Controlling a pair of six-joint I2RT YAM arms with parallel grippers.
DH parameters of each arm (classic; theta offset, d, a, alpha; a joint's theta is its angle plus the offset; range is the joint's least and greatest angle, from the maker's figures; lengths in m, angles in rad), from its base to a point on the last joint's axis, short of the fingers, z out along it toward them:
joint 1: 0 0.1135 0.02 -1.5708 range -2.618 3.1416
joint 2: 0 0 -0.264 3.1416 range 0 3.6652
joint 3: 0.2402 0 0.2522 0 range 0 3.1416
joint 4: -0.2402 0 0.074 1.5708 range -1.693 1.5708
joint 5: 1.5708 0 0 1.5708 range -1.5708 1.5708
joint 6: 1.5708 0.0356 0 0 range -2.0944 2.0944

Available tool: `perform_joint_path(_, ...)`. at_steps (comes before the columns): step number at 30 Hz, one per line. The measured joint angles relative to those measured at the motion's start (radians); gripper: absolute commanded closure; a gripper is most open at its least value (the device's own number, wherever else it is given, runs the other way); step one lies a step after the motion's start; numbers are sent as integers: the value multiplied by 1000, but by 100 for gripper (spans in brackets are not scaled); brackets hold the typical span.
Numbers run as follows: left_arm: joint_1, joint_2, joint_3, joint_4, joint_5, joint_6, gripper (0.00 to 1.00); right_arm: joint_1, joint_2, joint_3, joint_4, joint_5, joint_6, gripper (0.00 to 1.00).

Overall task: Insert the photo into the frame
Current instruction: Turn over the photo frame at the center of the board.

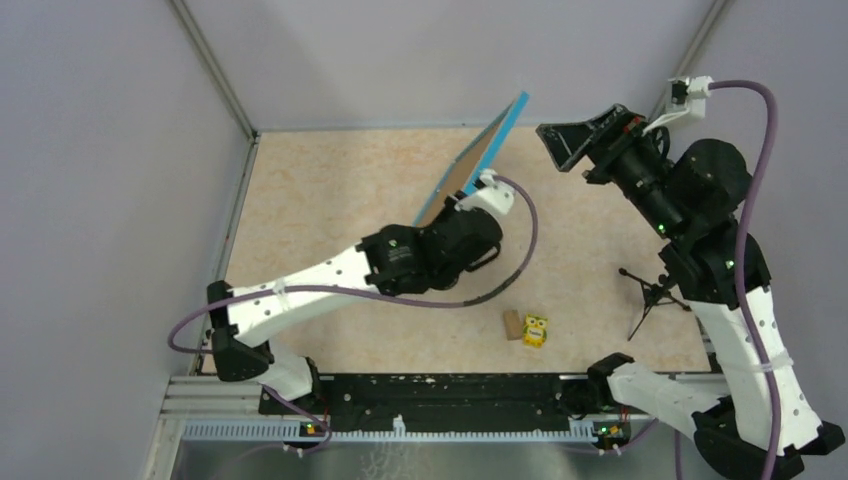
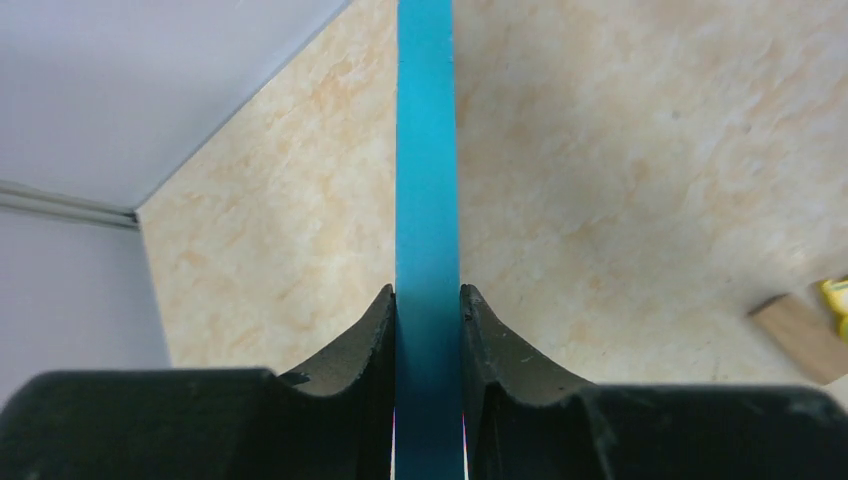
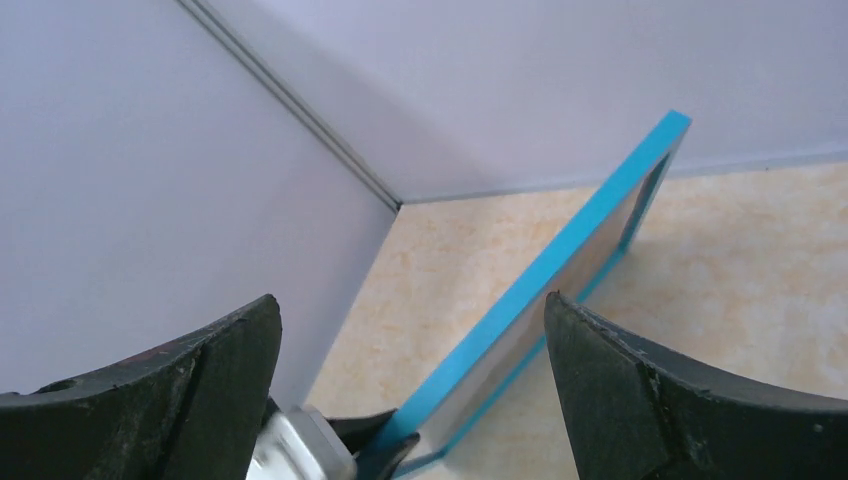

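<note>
- The left gripper (image 2: 428,300) is clamped on the blue edge of the frame (image 2: 427,150), which runs straight out from between its fingers.
- The frame is held on edge, tilted over the table (image 1: 320,190), with its brown side showing from above.
- The right gripper (image 3: 410,310) is spread wide; the frame's far end lies ahead of its fingers, apart from both.
- Whether the photo is in the frame cannot be told.

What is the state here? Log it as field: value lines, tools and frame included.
left tool: shut on the blue edge of the frame
right tool: open, raised, clear of the frame
frame: held on edge, tilted, brown side showing from above
photo: not visible
table: wooden block, yellow item, black stand
</note>
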Motion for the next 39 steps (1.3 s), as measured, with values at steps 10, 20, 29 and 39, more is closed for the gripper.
perform_joint_path(10, 403, -197, 32, 31, 509, -66, 100, 0, 43, -89, 8, 56, -14, 1)
perform_joint_path(20, 827, -314, -175, 180, 1048, -213, 100, 0, 130, -182, -70, 16, -6, 1)
perform_joint_path(29, 1020, -330, -408, 281, 1263, -344, 100, 0, 242, -304, -79, -74, -6, 1)
perform_joint_path(39, 1148, -350, -749, 286, 1112, -325, 100, 0, 445, -387, -85, -157, 2, 1)
